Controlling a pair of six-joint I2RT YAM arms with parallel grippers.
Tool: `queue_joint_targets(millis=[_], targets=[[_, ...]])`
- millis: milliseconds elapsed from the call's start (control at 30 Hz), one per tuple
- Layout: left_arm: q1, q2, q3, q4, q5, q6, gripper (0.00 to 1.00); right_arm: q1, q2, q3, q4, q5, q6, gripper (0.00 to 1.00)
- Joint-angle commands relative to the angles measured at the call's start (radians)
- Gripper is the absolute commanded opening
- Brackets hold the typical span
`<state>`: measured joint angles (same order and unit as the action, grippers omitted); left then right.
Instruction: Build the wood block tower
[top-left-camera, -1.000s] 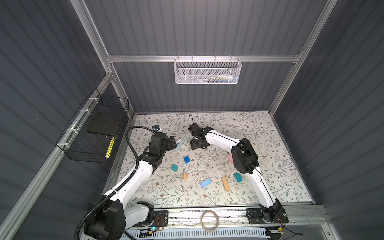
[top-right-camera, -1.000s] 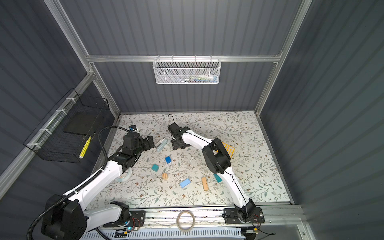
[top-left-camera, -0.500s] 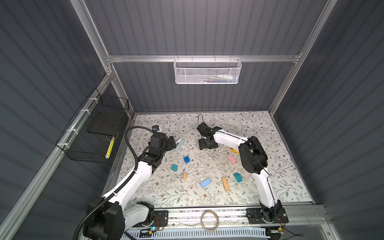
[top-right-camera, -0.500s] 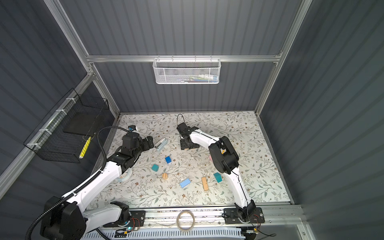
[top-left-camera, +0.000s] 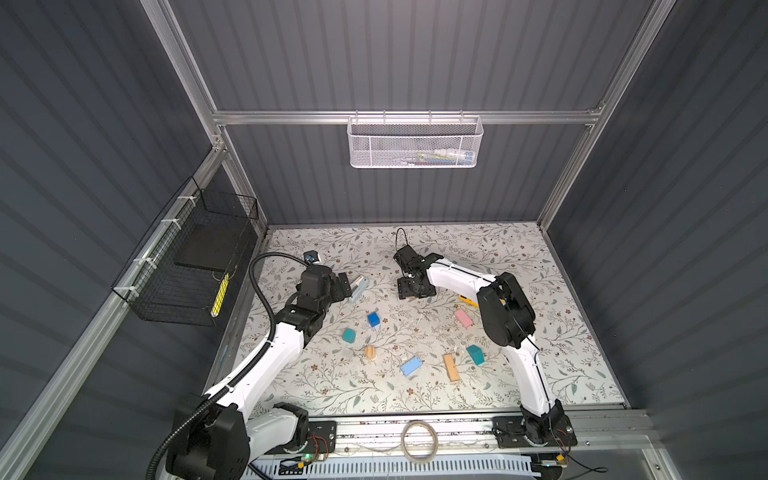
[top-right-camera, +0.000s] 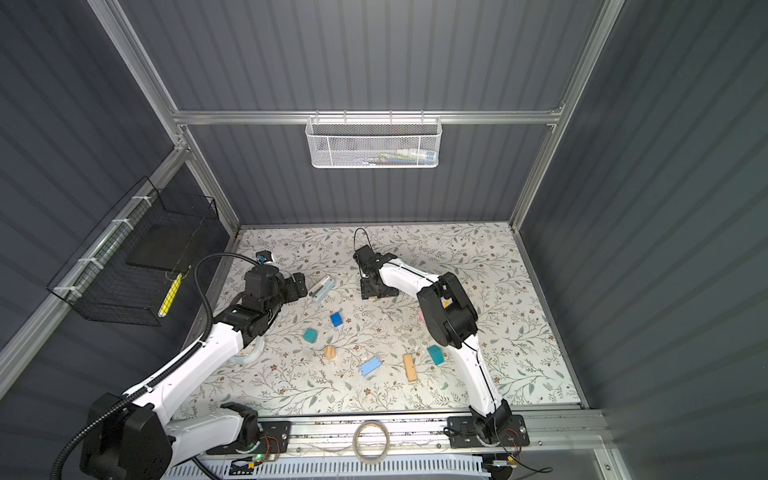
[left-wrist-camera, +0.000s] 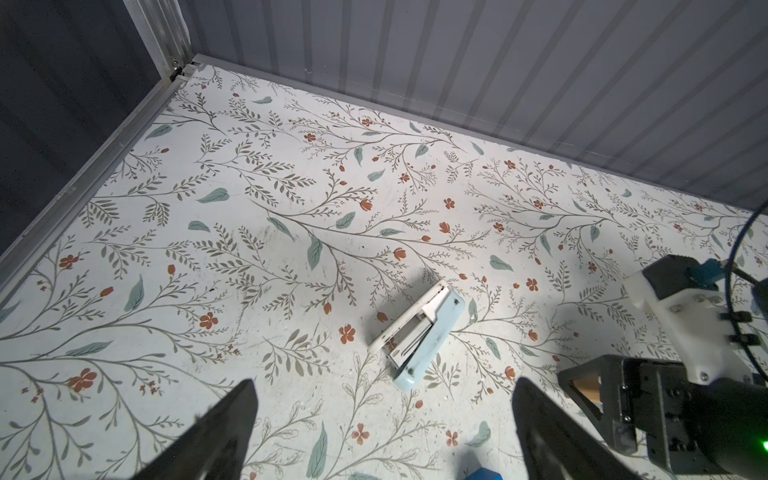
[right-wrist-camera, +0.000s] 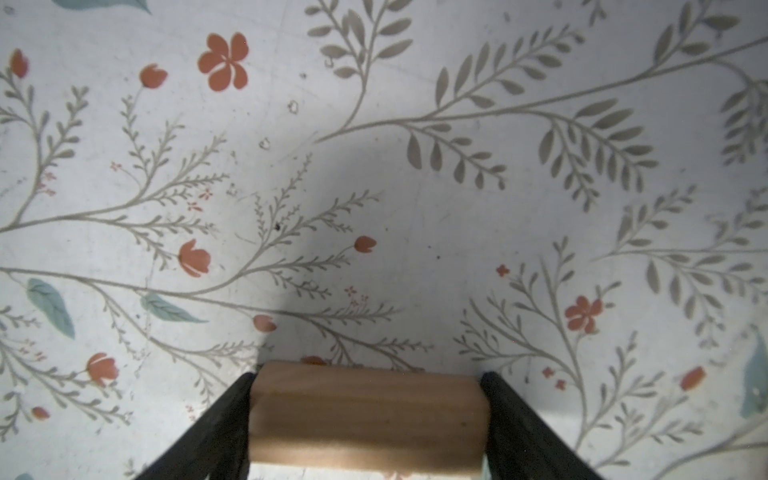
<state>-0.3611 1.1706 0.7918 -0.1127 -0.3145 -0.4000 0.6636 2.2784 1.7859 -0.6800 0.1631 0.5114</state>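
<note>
Your right end effector (top-left-camera: 415, 289) has swung right, away from the stapler (top-left-camera: 358, 287), clamped on a tan block (right-wrist-camera: 368, 415) at the upper centre of the table (top-left-camera: 573, 340). Lower it flat and release gently. Your left end effector (top-left-camera: 344, 286) gapes empty.

Two arms, left arm (top-left-camera: 270, 365) and right arm (top-left-camera: 531, 374): white link shells, black joint housings (top-left-camera: 505, 311), black base blocks (top-left-camera: 536, 428). Left arm carries a black ribbed cable conduit (top-left-camera: 262, 300); right arm a thin black wire loop (top-left-camera: 398, 237) at the wrist. Fingers (left-wrist-camera: 224, 432) black, tapered wedges; right wrist bracket (left-wrist-camera: 685, 316) white, dark screws, blue connector (left-wrist-camera: 706, 268)
</note>
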Motion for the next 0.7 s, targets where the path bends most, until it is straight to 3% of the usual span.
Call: queue_joint_targets(millis=[0,300,667], targets=[[-0.001,-0.016,0.037,-0.022,-0.009,0.017,0.96,0.002,0.007,-0.022,-0.053,-0.037,0.028,0.68],[-0.001,-0.020,0.036,-0.024,-0.009,0.018,0.96,0.010,0.004,-0.037,-0.055,-0.037,0.033,0.73],[-0.001,-0.019,0.037,-0.027,-0.011,0.018,0.98,0.013,-0.002,-0.040,-0.056,-0.034,0.026,0.88]])
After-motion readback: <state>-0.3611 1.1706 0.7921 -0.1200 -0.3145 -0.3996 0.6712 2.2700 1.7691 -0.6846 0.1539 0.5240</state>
